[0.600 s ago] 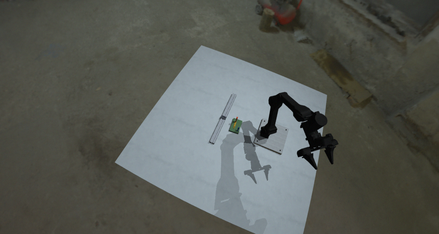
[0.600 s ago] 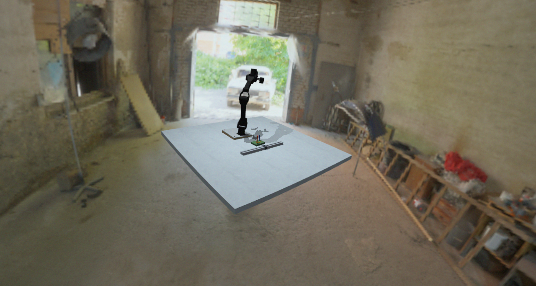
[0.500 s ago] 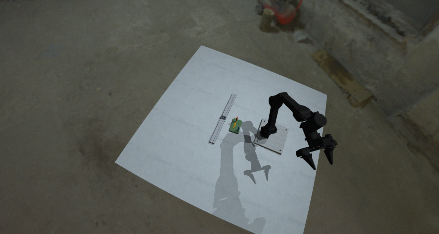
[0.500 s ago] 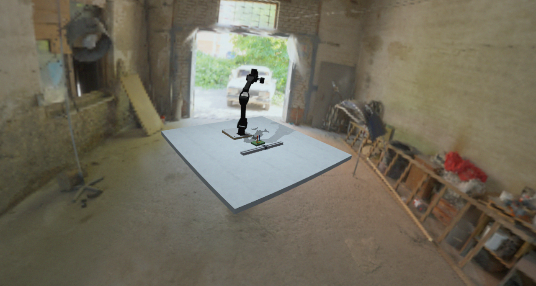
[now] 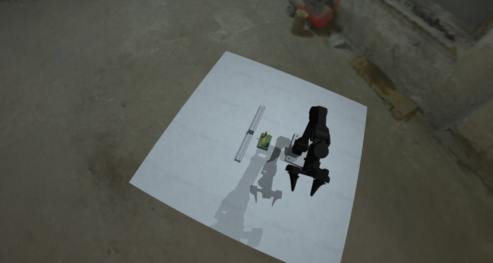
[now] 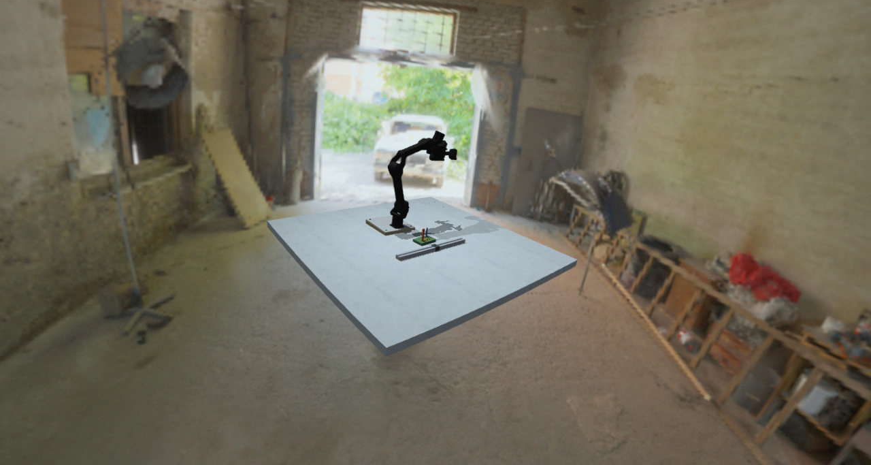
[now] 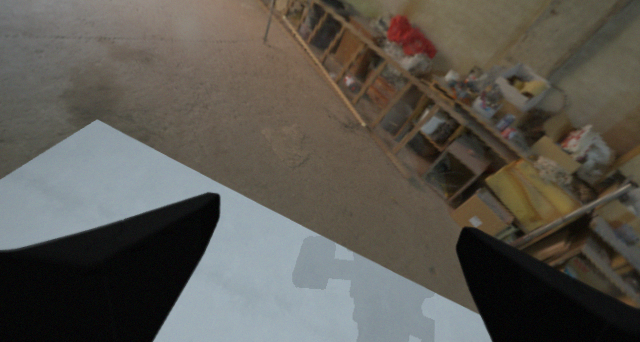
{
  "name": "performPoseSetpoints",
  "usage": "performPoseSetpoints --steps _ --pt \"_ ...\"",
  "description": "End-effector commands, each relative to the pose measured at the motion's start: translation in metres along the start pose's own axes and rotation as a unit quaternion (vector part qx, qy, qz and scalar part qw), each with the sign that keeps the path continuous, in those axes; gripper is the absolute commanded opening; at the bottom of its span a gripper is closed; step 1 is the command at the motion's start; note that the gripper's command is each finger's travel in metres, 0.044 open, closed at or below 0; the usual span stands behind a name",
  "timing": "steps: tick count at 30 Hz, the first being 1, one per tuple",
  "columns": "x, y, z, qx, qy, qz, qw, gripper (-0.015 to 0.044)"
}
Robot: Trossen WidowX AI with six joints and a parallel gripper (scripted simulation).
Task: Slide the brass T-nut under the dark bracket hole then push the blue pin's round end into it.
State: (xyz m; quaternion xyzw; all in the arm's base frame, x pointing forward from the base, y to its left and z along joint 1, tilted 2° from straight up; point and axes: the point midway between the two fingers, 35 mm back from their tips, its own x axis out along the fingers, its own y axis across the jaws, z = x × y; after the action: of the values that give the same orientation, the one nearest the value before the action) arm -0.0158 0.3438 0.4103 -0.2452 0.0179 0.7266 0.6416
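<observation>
And here stands the gripper [image 5: 302, 193] [image 7: 341, 221], high above the white table [image 5: 193, 123] [image 6: 389, 303] [image 7: 100, 182], its fingers spread wide with nothing between them, and the prize is off to one side! The brass T-nut itself is too small to make out, but there's its orange handle [image 5: 265, 135] [image 6: 423, 233], upright at the green tray [image 5: 259, 146] [image 6: 416, 241], between the arm's base plate [image 5: 287, 160] [image 6: 372, 222] and the aluminum rail [image 5: 256, 119] [image 6: 407, 254]. In the top view that handle lies up and to the left of the fingertips, well apart from them, and far below them too, by the exterior view. It's the only arm out here, so the reach is all its own. The handle's long axis runs up from the tray, so a grip across it looks the natural choice, the fingers pointing down, one on each side (the blue pin [image 5: 267, 144] [image 6: 426, 232] stands close by, and a careless finger could knock it). Now the pose: the arm [image 5: 318, 130] [image 6: 397, 182] rises tall from its base, bends over at the elbow and carries the wrist out high, while the wrist view looks past both fingers to the table's edge and the floor, neither handle nor tray in sight. The coming move, I'd judge, must swing, lower and tip that wrist downward together.
</observation>
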Motion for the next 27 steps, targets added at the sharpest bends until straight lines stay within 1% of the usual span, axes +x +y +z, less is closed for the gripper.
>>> performPoseSetpoints --steps 1,4,8,15,21,27 --pt "0.005 -0.029 -0.034 -0.021 0.053 -0.027 0.998 0.044" --pt "0.004 -0.061 -0.071 -0.042 0.114 -0.051 0.991 0.044" --pt "-0.009 -0.102 -0.127 -0.061 0.2 -0.07 0.975 0.044" --pt "-0.057 -0.149 -0.222 -0.058 0.331 -0.064 0.939 0.044" --pt "-0.114 -0.16 -0.294 -0.024 0.41 -0.032 0.911 0.044" --pt "-0.173 -0.147 -0.35 0.029 0.448 0.01 0.894 0.044"
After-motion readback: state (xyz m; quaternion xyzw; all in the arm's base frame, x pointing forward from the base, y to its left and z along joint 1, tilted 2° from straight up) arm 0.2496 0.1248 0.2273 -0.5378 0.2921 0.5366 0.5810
